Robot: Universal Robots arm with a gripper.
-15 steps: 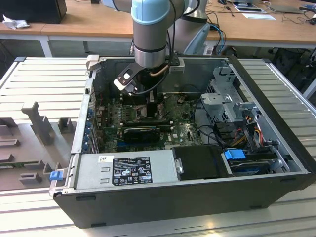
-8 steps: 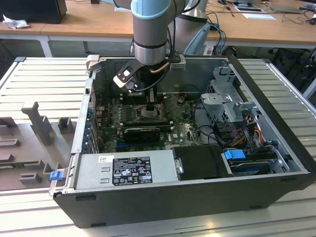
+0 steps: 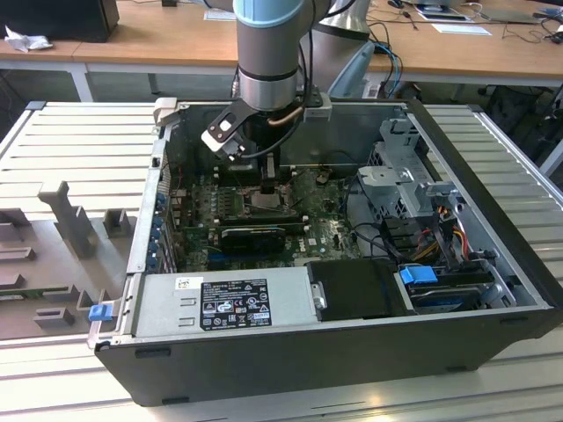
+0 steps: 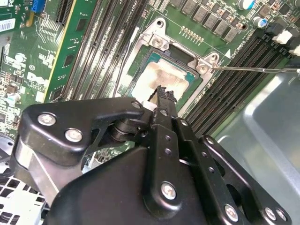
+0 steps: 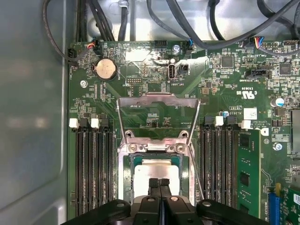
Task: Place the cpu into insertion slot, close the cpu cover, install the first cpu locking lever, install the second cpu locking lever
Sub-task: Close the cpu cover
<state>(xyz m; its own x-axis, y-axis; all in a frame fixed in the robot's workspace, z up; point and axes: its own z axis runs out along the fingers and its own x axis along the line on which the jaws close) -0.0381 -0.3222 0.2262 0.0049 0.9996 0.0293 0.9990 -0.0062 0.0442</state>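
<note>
Cpu [image 5: 157,169] lies flat inside the insertion slot [image 5: 136,159], on the motherboard in the far left part of the open computer case [image 3: 352,369] in the exterior view. The case rests on a ribbed grey desk [image 3: 79,141]. The end effector [image 5: 159,183] hangs directly over the chip's metal top with its fingertips [image 5: 153,183] pressed together and nothing held between them. Whether they touch the chip I cannot tell.

The cpu cover [image 5: 158,98] stands raised on the right side of the slot in the exterior view, not yet closed. A thin locking lever [image 4: 253,69] sticks out free beside the socket.

Likely hazards:
- Uneven downward pressure from the narrow tips could tilt or shift the cpu and harm the contact field under it.
- Sideways travel at this height might drag the chip, or scrape its top.
- The upright cover is close, so a careless sweep towards the left may knock it down hard onto a chip that is not squarely seated.
- The springy lever could catch a linkage or skid into the memory slots [image 5: 93,173].
</note>
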